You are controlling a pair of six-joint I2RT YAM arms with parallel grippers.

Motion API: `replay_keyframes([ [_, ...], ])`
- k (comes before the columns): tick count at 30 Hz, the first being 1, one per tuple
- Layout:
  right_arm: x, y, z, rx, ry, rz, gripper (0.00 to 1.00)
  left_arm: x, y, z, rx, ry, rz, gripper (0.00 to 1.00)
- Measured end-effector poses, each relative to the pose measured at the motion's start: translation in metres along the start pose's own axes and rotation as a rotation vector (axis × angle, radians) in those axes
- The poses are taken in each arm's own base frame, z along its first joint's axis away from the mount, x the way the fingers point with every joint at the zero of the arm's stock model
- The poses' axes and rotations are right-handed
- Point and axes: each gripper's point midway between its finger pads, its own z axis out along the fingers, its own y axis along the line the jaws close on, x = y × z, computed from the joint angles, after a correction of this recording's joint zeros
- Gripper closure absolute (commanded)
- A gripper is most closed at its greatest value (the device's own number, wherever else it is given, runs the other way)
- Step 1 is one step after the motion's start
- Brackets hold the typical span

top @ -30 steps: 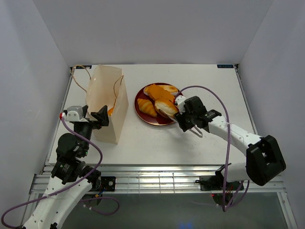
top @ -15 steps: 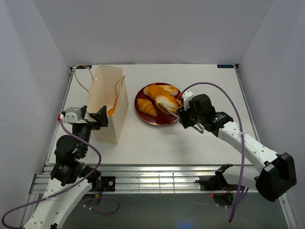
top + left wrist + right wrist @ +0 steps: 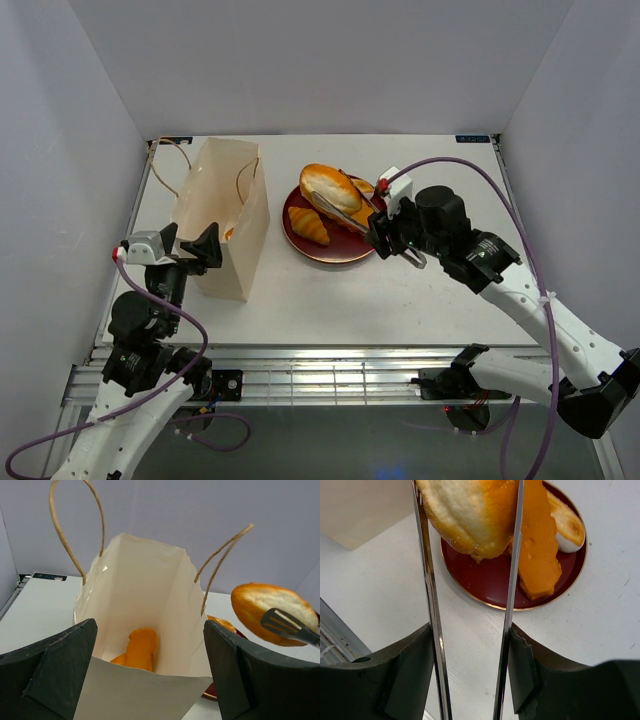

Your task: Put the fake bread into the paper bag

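Roughly, the job looks partway done. One orange pastry already lies at the bottom of the paper bag, which stands open left of centre in the overhead view. A pale golden loaf hangs above the dark red plate, pinched between the blades of the metal tongs. The right gripper is squeezed onto the tongs' arms. The loaf is not yet over the bag's mouth. On the plate lie a croissant, a flat orange piece and a small roll, so by my reckoning four pieces are left to go in. The left gripper sits at the bag's near wall, fingers spread wide, clamping nothing that I can see. Everything rests on a white table, enclosed by plain pale walls at the left, right and top of the frame.
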Motion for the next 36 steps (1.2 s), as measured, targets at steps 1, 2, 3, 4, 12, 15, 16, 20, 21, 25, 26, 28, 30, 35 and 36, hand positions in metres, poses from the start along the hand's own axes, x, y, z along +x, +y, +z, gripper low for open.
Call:
replay_keyframes([
  [1, -0.008, 0.002, -0.003, -0.002, -0.018, -0.005, 0.83, 0.000, 0.000, 0.000, -0.001, -0.001, 0.000, 0.02],
  [2, -0.018, 0.004, -0.007, -0.003, -0.038, -0.012, 0.83, -0.001, 0.000, 0.000, -0.002, -0.003, -0.001, 0.02],
  [3, -0.028, 0.006, -0.012, -0.003, -0.059, -0.018, 0.83, -0.001, 0.001, -0.001, -0.004, -0.005, -0.002, 0.02],
  [4, -0.037, 0.008, -0.016, -0.005, -0.079, -0.025, 0.83, -0.002, 0.002, -0.001, -0.007, -0.009, -0.003, 0.02],
  [12, -0.095, 0.035, -0.033, -0.025, -0.165, -0.102, 0.82, -0.015, 0.004, -0.007, -0.013, -0.058, -0.013, 0.02],
  [15, -0.116, 0.046, -0.030, -0.032, -0.189, -0.135, 0.82, -0.015, 0.004, -0.007, -0.006, -0.058, -0.009, 0.02],
  [16, -0.123, 0.050, -0.029, -0.033, -0.196, -0.146, 0.82, -0.015, 0.003, -0.007, -0.004, -0.057, -0.007, 0.02],
  [20, -0.147, 0.062, -0.024, -0.027, -0.225, -0.187, 0.82, -0.015, 0.003, -0.007, -0.003, -0.056, -0.003, 0.02],
  [21, -0.152, 0.065, -0.022, -0.026, -0.232, -0.196, 0.82, -0.015, 0.003, -0.007, -0.003, -0.056, -0.002, 0.02],
  [25, -0.171, 0.076, -0.018, -0.027, -0.258, -0.227, 0.82, -0.015, 0.003, -0.007, -0.003, -0.056, 0.001, 0.02],
  [26, -0.177, 0.079, -0.017, -0.029, -0.266, -0.233, 0.82, -0.015, 0.003, -0.006, -0.003, -0.054, 0.002, 0.03],
  [28, -0.187, 0.087, -0.016, -0.040, -0.285, -0.247, 0.82, -0.013, 0.003, -0.005, -0.004, -0.049, 0.005, 0.03],
  [30, -0.198, 0.095, -0.014, -0.048, -0.308, -0.258, 0.82, -0.011, 0.003, -0.004, -0.004, -0.042, 0.007, 0.04],
  [35, -0.216, 0.118, -0.004, -0.086, -0.351, -0.270, 0.82, -0.008, 0.001, -0.002, 0.001, -0.030, 0.012, 0.04],
  [36, -0.217, 0.122, 0.000, -0.096, -0.353, -0.273, 0.82, -0.008, 0.001, -0.002, 0.001, -0.029, 0.013, 0.04],
])
